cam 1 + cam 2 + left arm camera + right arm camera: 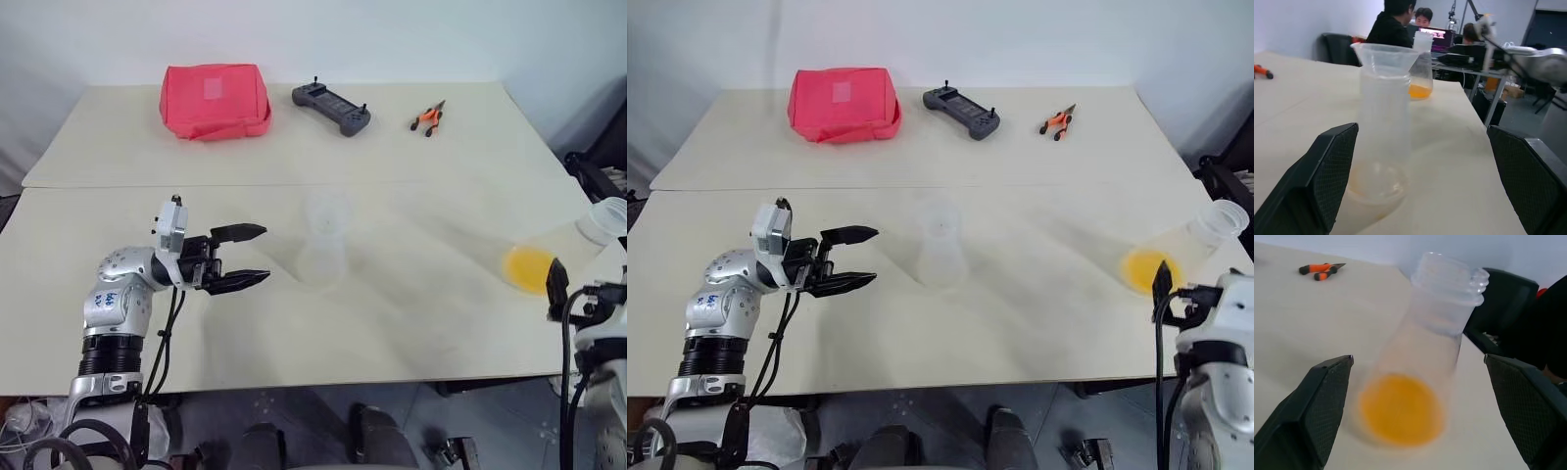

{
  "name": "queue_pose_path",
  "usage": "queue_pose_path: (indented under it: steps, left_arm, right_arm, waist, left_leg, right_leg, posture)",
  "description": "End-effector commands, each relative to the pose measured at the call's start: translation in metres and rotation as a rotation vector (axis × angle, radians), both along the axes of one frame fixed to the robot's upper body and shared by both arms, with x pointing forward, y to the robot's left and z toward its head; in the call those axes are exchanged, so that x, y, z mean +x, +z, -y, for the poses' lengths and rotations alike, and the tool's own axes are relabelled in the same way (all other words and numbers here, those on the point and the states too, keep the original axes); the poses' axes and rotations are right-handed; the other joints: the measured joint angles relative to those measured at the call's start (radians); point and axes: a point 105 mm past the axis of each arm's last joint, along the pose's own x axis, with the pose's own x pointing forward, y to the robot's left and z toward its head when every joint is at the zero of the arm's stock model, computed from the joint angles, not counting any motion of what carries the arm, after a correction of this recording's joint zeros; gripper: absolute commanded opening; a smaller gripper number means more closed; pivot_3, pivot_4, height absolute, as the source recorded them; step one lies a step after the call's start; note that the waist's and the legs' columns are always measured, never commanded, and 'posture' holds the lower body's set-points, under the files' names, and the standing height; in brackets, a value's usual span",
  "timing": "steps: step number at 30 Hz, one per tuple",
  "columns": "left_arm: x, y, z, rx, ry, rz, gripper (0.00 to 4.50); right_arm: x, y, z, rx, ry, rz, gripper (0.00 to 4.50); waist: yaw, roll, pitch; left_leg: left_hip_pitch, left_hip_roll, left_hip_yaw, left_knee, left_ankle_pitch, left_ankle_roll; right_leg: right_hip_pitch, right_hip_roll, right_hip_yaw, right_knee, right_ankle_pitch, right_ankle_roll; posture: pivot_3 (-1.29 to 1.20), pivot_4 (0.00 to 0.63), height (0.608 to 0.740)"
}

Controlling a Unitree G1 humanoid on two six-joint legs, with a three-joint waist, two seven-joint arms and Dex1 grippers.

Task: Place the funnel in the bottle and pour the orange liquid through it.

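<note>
the left gripper (253,257) hovers over the near table (411,323) at about 8 o'clock in the head views, pointing sideways toward the middle, its two black fingers (1317,181) spread wide with nothing between them but air. just past its tips, close to the centre of the table, the bottle (324,250) stands upright, clear and faint against the pale top, with the funnel (1385,55) sitting in its neck, the wide rim on top. the gripper is near the bottle but not touching it. on the far table, from 11 o'clock round to 1 o'clock, lie a red pouch (216,100), a dark grey controller (332,108) and small orange-handled pliers (428,118), all well apart from the bottle. at about 3 o'clock, near the table's right edge, a larger clear container (1185,245) with a threaded whitish neck holds the orange liquid (1400,409) pooled at its base. the right gripper (1164,284) is just beside it on the near side, its fingers (1317,406) standing wide on either side of the container in the wrist view, gripping nothing. in the left wrist view, people sit at desks behind the table.
</note>
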Motion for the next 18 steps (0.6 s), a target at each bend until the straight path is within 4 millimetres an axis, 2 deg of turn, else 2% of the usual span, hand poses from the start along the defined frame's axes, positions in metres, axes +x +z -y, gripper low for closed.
queue_pose_path:
  steps: [1, 9, 15, 18]
  left_arm:
    - [-0.006, 0.01, 0.003, -0.017, -0.016, 0.048, 4.47]
    - [-0.01, 0.01, 0.004, -0.023, -0.006, 0.035, 4.47]
    - [-0.008, 0.01, 0.007, -0.025, -0.003, 0.035, 4.47]
    - [-0.006, 0.012, 0.008, -0.028, -0.003, 0.041, 4.5]
  right_arm:
    - [0.004, 0.013, 0.016, -0.039, -0.043, 0.031, 4.5]
    - [0.032, 0.037, 0.026, -0.041, -0.036, 0.109, 4.5]
    - [0.046, 0.034, 0.03, -0.013, -0.043, 0.096, 4.5]
    - [0.049, 0.035, 0.031, 0.002, -0.055, 0.103, 3.86]
  waist:
    - [-0.002, 0.001, 0.0]
    - [-0.009, 0.001, 0.0]
    - [-0.007, 0.002, 0.0]
    - [-0.008, 0.002, 0.0]
  left_leg:
    - [0.0, 0.0, 0.0, 0.0, 0.0, 0.0]
    - [0.0, 0.0, 0.0, 0.0, 0.0, 0.0]
    - [0.0, 0.0, 0.0, 0.0, 0.0, 0.0]
    - [0.0, 0.0, 0.0, 0.0, 0.0, 0.0]
  right_leg:
    - [0.0, 0.0, 0.0, 0.0, 0.0, 0.0]
    - [0.0, 0.0, 0.0, 0.0, 0.0, 0.001]
    - [0.0, 0.0, 0.0, 0.0, 0.0, 0.001]
    - [0.0, 0.0, 0.0, 0.0, 0.0, 0.001]
  posture:
    - [0.0, 0.15, 0.74]
    - [0.0, 0.15, 0.74]
    - [0.0, 0.15, 0.74]
    - [0.0, 0.15, 0.74]
